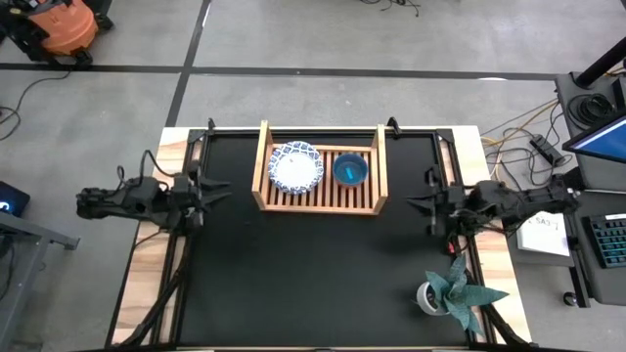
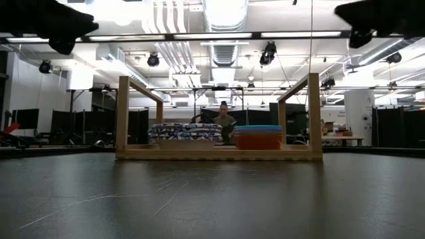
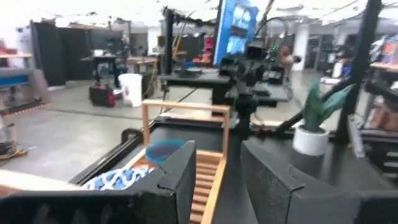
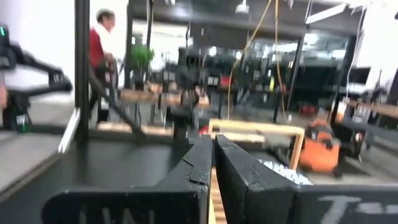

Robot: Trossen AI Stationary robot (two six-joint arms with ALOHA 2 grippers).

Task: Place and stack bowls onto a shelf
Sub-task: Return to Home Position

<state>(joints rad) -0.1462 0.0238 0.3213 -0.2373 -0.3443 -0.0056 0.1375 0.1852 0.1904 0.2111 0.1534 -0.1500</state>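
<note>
The shelf [image 1: 323, 198] sits at the table's 12 o'clock edge, its long axis running 9 to 3. It lies near 2 o'clock from the left gripper [image 1: 217, 192], whose fingers stand apart, and near 10 o'clock from the right gripper [image 1: 419, 203], whose fingers are pressed together. Both are about equally near, and neither holds anything. On the shelf, the stacked blue-patterned bowls [image 1: 295, 167] lie toward 9 and the teal bowl [image 1: 350, 170] toward 3, topping a small stack.

I see the shelf [image 1: 323, 201] at the table's [image 1: 313, 284] far middle, with wide bowls [image 1: 296, 167] in its left part and small bowls [image 1: 350, 170] just right of them. The plant [image 1: 455, 289] sits near right.
</note>
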